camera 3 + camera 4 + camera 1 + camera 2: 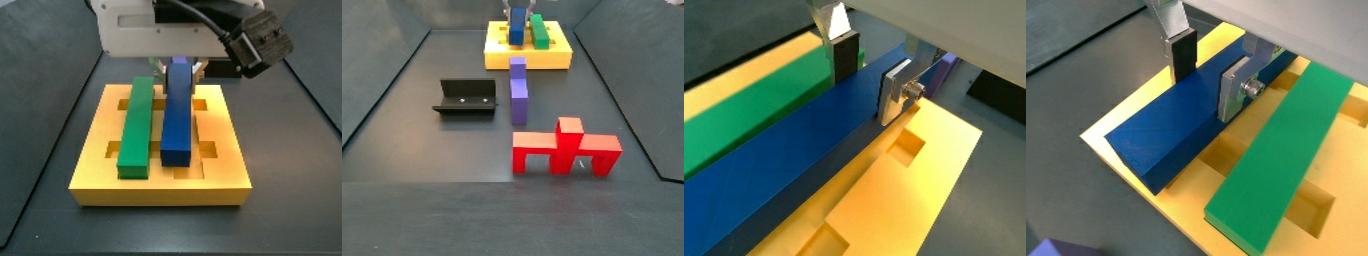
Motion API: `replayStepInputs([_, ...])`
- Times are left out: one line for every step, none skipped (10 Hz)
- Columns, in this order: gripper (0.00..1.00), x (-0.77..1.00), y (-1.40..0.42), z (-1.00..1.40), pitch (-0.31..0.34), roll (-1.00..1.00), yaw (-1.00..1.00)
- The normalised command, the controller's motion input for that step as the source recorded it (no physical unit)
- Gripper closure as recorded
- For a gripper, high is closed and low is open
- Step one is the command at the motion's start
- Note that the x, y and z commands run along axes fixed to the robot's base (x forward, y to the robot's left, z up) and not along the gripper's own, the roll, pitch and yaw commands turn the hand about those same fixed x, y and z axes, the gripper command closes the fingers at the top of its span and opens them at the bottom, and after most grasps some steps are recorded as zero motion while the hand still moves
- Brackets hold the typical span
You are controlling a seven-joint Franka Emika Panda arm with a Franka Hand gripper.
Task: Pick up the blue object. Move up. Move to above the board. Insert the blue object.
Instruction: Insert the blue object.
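The blue object [175, 115] is a long blue bar held lengthwise just above the yellow board [160, 185], next to the green bar [136, 125]. It seems to sit slightly higher than the green bar. My gripper [181, 62] is at the bar's far end. In both wrist views the gripper [869, 70] [1209, 65] straddles the blue object [778, 150] [1166, 130], with the dark pad on one side and the silver finger [1236, 90] on the other, both against it. The board [523, 58] stands at the far end of the floor.
A purple block [519, 88] lies on the floor in front of the board. The black fixture [466, 97] stands to its left. A red piece [563, 148] stands nearer the camera. Rectangular cutouts [909, 146] in the board lie beside the blue bar.
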Motion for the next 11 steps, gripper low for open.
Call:
replayStepInputs([1.0, 0.14, -0.07, -0.44, -0.11, 0.03, 0.1])
replayStepInputs([1.0, 0.12, -0.09, -0.32, -0.057, 0.07, 0.11])
replayStepInputs([1.0, 0.11, -0.1, -0.29, -0.039, 0.09, 0.14])
replayStepInputs([1.0, 0.21, -0.11, -0.29, 0.0, 0.11, 0.2])
replayStepInputs([1.0, 0.22, -0.11, -0.28, 0.0, 0.12, 0.2])
replayStepInputs([1.0, 0.22, -0.15, -0.27, 0.0, 0.12, 0.16])
replayStepInputs([1.0, 0.09, -0.13, -0.36, -0.019, 0.15, 0.1])
replayStepInputs([1.0, 0.0, -0.1, -0.44, -0.066, 0.18, 0.07])
replayStepInputs([1.0, -0.02, -0.09, -0.45, -0.079, 0.18, 0.0])
replayStepInputs([1.0, -0.15, -0.08, -0.4, -0.091, 0.16, 0.0])
replayStepInputs([1.0, -0.24, -0.05, -0.43, -0.107, 0.15, 0.0])
